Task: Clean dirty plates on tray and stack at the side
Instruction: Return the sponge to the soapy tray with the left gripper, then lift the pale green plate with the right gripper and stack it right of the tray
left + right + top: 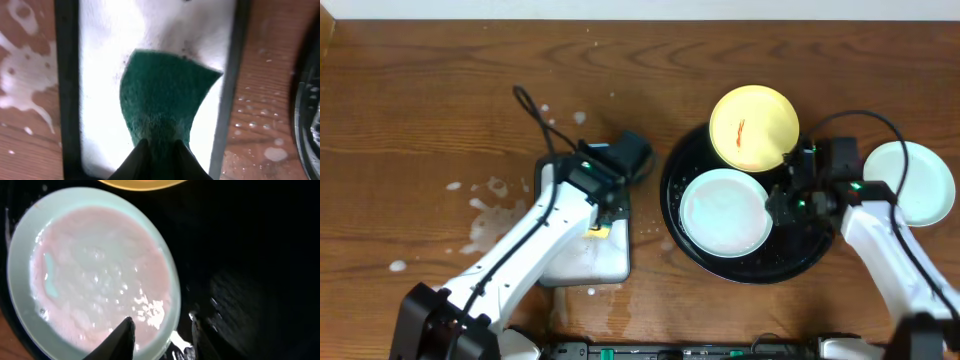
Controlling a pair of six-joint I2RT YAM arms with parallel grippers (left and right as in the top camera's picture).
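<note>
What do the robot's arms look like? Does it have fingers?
The left arm and right arm have smooth white shells with chunky black joints. The left cable and right cable are thin, black and loopy. Tiny green lights glow near the right wrist. The left gripper and right gripper each have two pointy black fingers.

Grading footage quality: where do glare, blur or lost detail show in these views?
Overhead: both grippers blurred, evenly lit. Left wrist: white tray blown out, sponge soft near the left gripper. Right wrist: glare on the wet plate, black tray nearly featureless dark.
</note>
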